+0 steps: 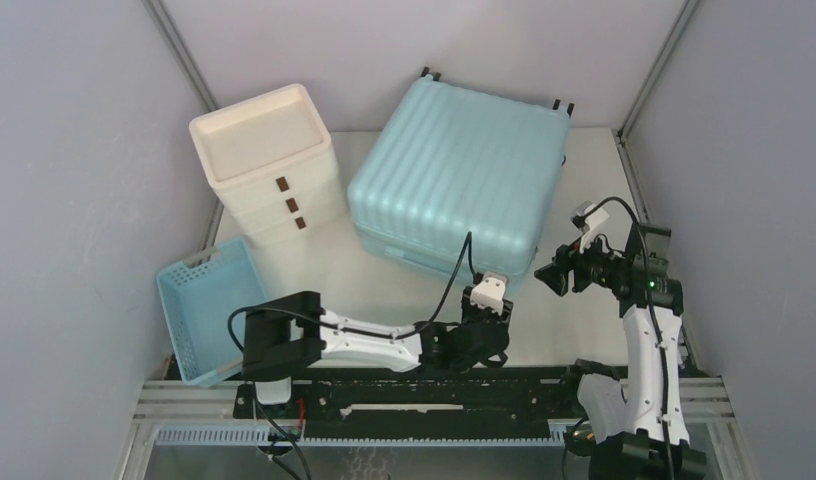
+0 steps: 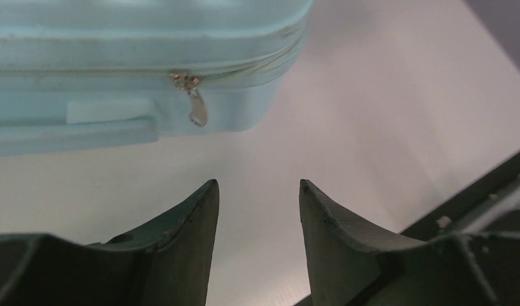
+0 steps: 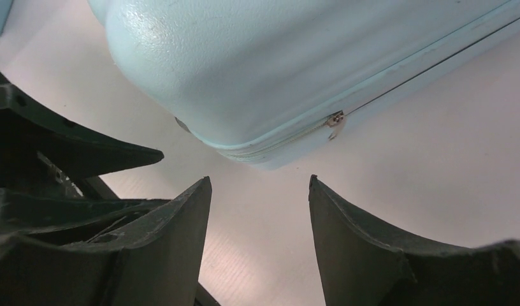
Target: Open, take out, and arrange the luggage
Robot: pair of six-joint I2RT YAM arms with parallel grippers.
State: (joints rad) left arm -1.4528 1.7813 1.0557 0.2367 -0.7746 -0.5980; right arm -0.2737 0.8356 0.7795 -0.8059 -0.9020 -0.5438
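The luggage (image 1: 459, 175) lies flat and closed on the white table (image 1: 384, 275), in the far right part of it, ribbed shell facing up. Its small black wheels (image 1: 431, 73) stick out along the far edge. Just left of it stands the white drawer unit (image 1: 269, 165) with brown handles, and nearer, at the left side of the table, sits the blue lattice basket (image 1: 206, 305).

The left gripper (image 2: 257, 210) is low over the table by the near side of the suitcase, its jaws apart with only bare table between them. In the left wrist view the zipped seam runs along that near side, and a metal zipper pull (image 2: 195, 105) hangs down from it, a little beyond the fingertips and apart from them.

The right gripper (image 3: 260, 210) hangs off the near right corner of the suitcase, raised above the table, jaws also spread and holding nothing. In the right wrist view the rounded corner of the shell fills the upper part, and a second small zipper pull (image 3: 336, 120) sits on the seam just past the corner, clear of the fingers (image 3: 346, 236).
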